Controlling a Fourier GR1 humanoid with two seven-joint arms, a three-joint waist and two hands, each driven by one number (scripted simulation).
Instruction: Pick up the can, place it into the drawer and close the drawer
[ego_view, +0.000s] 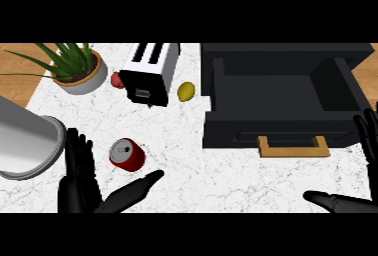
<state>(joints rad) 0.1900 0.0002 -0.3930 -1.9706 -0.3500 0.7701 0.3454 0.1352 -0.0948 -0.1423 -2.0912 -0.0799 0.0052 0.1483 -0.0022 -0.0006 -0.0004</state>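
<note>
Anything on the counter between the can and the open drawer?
No. In the head view, only bare white marble lies between the red can and the drawer. The toaster and lemon sit farther back, off that line.

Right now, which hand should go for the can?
Left. The left hand is open right beside the red can, fingers and thumb flanking it on the counter. The right hand sits open at the far right edge, past the open drawer.
</note>
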